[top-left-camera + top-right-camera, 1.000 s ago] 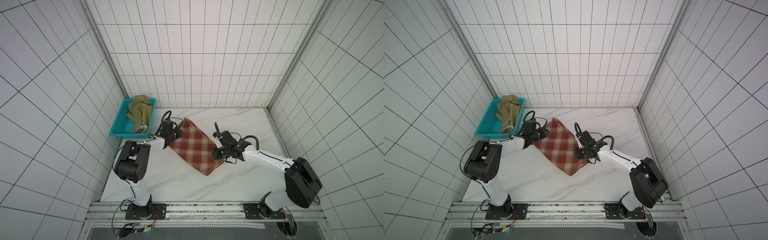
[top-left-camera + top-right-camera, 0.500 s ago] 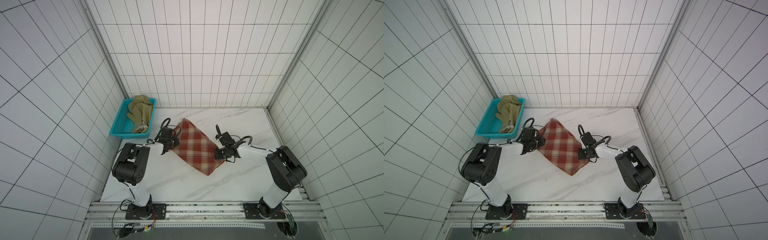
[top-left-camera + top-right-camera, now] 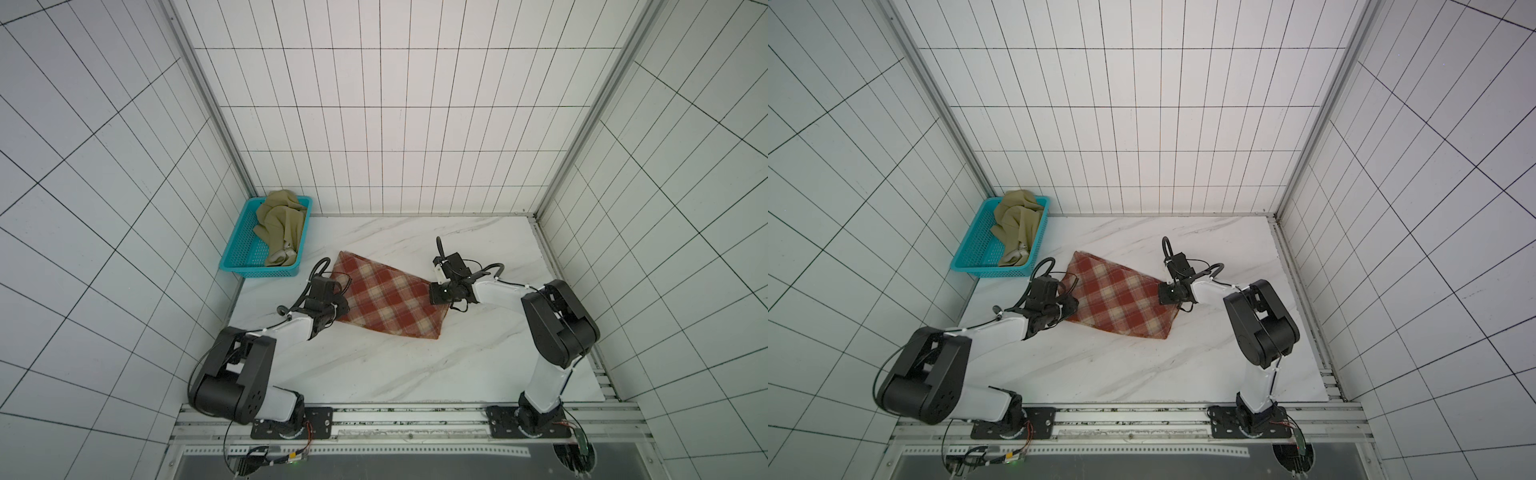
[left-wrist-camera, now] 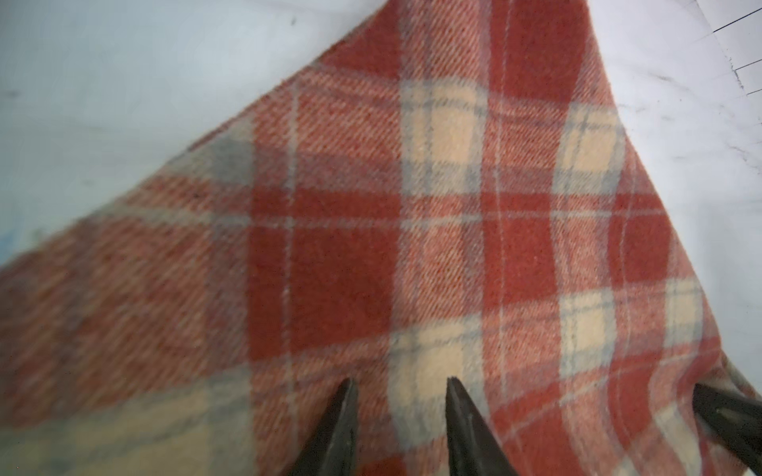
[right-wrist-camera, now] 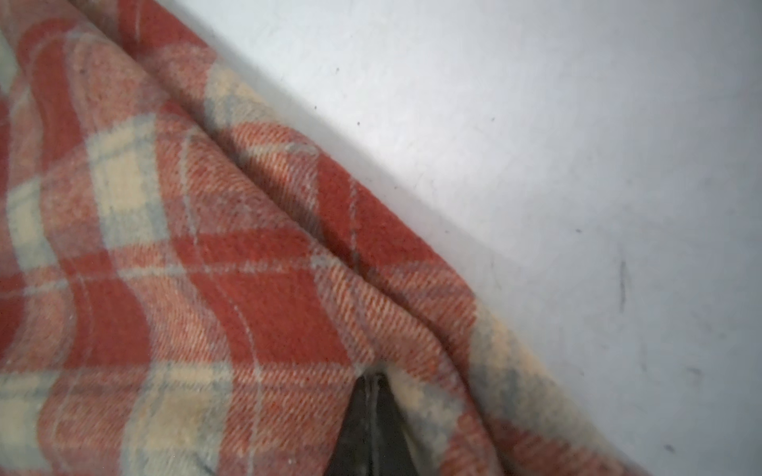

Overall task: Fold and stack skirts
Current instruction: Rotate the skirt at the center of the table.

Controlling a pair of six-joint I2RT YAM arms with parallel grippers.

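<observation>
- The red-rust and cream plaid skirt (image 3: 386,299) is spread flatter and lower on the white marble table (image 3: 374,374) than a second ago.
- The right gripper (image 5: 373,383) is pinched together on the skirt's edge.
- The left gripper (image 4: 400,381) is seen with tips apart over plaid; a grip cannot be told.
- The olive-khaki skirt (image 3: 280,224) is heaped in the teal perforated plastic basket (image 3: 259,272).

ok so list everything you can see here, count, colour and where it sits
table: one, white marble look, inside the tiled walls
basket: one, teal, at the table's far left corner
plain skirt: one, olive-khaki, crumpled in the basket
plaid skirt: one, red-rust and cream, folded, lying mid-table
left pincer: one, black, tips apart on the plaid skirt's left edge, grip unclear
right pincer: one, black, shut on the plaid skirt's right edge
</observation>
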